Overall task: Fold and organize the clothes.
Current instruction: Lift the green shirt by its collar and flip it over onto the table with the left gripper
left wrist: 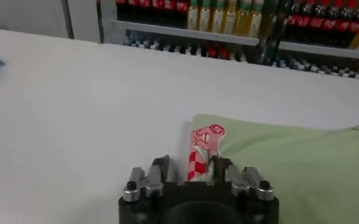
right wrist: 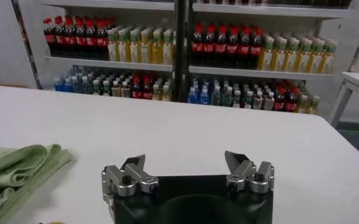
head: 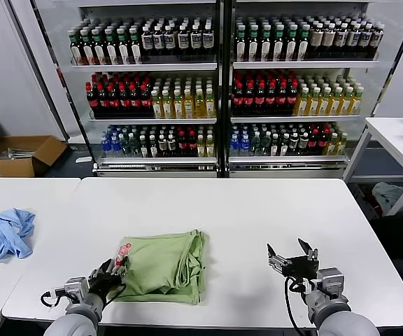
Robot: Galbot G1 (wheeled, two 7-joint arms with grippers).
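Note:
The clothes, a light green shirt (head: pixel 163 266), lie folded into a rough square on the white table (head: pixel 257 210), near the front edge. A corner with the red-and-white checkered print (left wrist: pixel 199 161) stands up at its left side. My left gripper (head: pixel 114 269) sits at that corner, and the printed flap rises between its jaws (left wrist: pixel 190 163). The flap rests against one finger, and table shows between it and the other finger. My right gripper (head: pixel 294 252) hovers over bare table to the right of the shirt, open and empty (right wrist: pixel 188 161). The shirt's layered edge (right wrist: pixel 14 167) shows in the right wrist view.
A crumpled light blue garment (head: pixel 5 234) lies on the neighbouring table at the far left. Glass-door coolers full of bottles (head: pixel 215 84) stand behind the table. Another white table (head: pixel 397 140) is at the right rear, and a cardboard box (head: pixel 26 154) sits on the floor at the left.

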